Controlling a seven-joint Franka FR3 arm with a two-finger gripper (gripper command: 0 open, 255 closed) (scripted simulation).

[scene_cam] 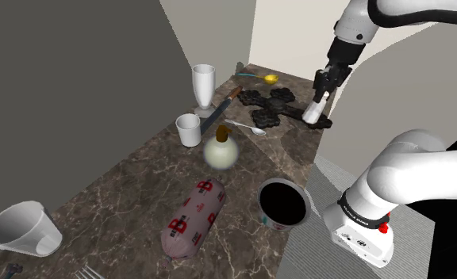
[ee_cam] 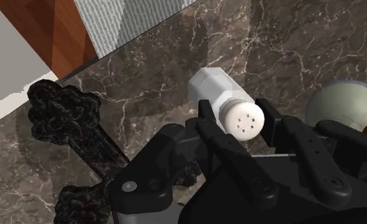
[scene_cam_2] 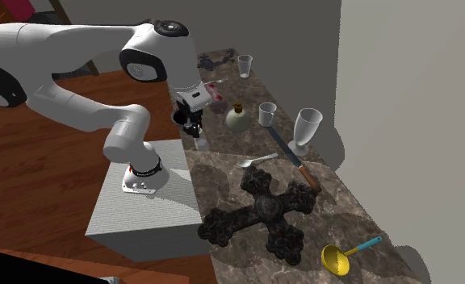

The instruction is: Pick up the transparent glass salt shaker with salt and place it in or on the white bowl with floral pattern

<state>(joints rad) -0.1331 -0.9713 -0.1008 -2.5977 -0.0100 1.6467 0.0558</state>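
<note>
The salt shaker (ee_cam: 215,89) is clamped between the fingers (ee_cam: 209,126) of the gripper (scene_cam: 321,95), near its perforated white cap, clear of the black trivet (scene_cam: 268,107). It looks small, light and stiff, but the smooth body is probably slippery and fragile, so a firm hold lower on the body seems safer. I cannot tell if its base touches the desk (scene_cam: 140,182). The bowl (scene_cam: 285,224) stands well apart from the trivet. A red-and-white roll (scene_cam: 193,218) carries a letter, perhaps "B".
</note>
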